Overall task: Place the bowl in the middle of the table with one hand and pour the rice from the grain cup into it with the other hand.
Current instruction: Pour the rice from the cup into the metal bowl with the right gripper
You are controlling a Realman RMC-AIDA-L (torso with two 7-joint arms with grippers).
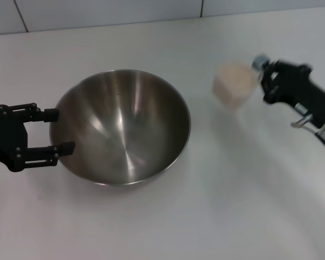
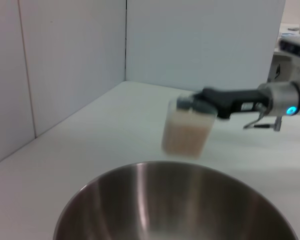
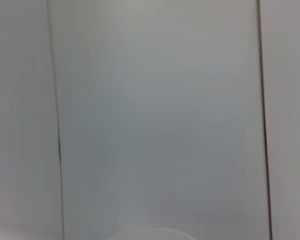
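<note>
The steel bowl (image 1: 124,127) sits empty on the white table (image 1: 216,206), left of centre; its inside also shows in the left wrist view (image 2: 175,205). My left gripper (image 1: 64,131) is open at the bowl's left rim, with its fingertips (image 1: 51,115) reaching over the rim. My right gripper (image 1: 261,73) is shut on the clear grain cup (image 1: 235,84), which is full of beige rice (image 1: 232,89). It holds the cup upright above the table, to the right of the bowl and apart from it. The left wrist view shows the cup (image 2: 186,131) lifted beyond the bowl's far rim.
White wall panels (image 1: 97,13) run along the table's far edge. The right wrist view shows white wall panels (image 3: 155,110) and a bit of the cup's rim at the bottom edge. Bare table lies in front of the bowl and between the bowl and the cup.
</note>
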